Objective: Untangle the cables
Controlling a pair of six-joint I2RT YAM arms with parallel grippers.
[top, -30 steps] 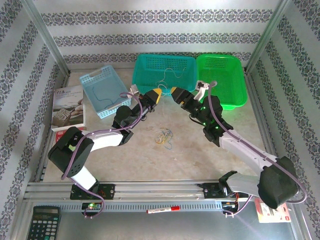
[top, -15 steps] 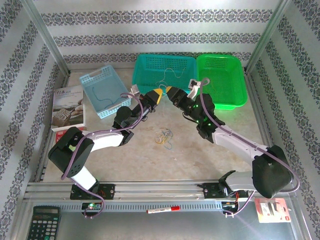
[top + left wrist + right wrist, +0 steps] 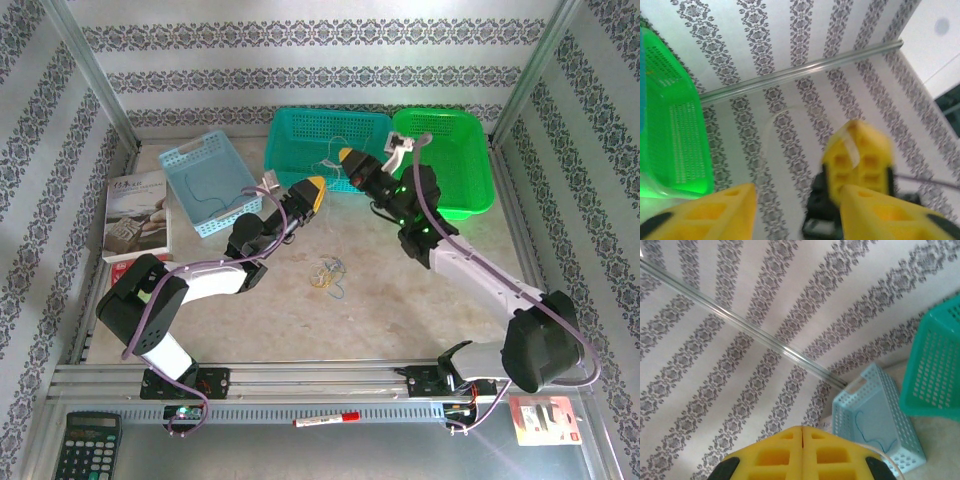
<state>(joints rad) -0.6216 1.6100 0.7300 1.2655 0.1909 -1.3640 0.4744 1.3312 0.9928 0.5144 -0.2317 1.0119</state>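
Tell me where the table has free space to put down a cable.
The widest bare patch of table lies between the cable clump and the front rail. A smaller one lies between the right arm and the side wall, in front of the green basket. Crowded: the back, with the teal basket, left pincer and right pincer close together.

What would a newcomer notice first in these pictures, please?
The yellow-tipped left end effector and right end effector, raised close together by the teal basket's near edge. Then the bright green basket at the far right, and the small cable clump in the middle of the table.
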